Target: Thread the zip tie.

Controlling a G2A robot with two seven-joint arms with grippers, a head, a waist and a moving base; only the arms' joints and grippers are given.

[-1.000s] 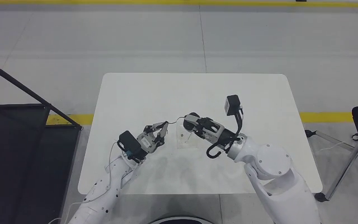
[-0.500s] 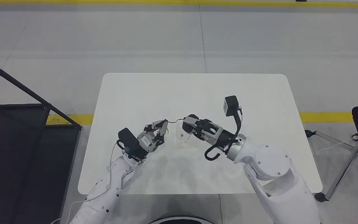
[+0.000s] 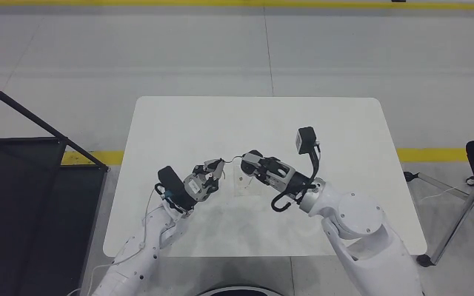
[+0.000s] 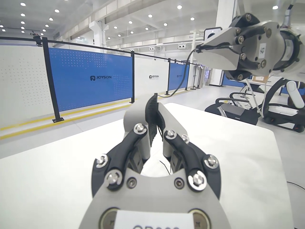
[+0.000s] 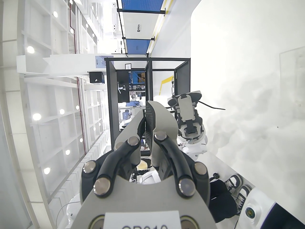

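Note:
The zip tie point(image 3: 231, 157) is a thin black strand hanging between both grippers above the middle of the white table point(image 3: 333, 133). My left gripper point(image 3: 214, 166) is shut on one end; in the left wrist view the strand point(image 4: 184, 72) arcs from the fingers of that gripper point(image 4: 156, 103) up to the right gripper point(image 4: 199, 49). My right gripper point(image 3: 248, 159) is shut on the other end. In the right wrist view its fingers point(image 5: 149, 107) are pressed together, and a short tail point(image 5: 212, 107) of the tie pokes out past the left gripper point(image 5: 184, 98).
A clear flat plate point(image 3: 241, 183) lies on the table under the grippers, and its edge point(image 5: 293, 72) appears in the right wrist view. A black frame point(image 3: 29, 192) stands beyond the table's left edge.
The two grippers have drawn slightly closer together, the left one shifting a little toward the table's far side. Both keep their hold on the tie.

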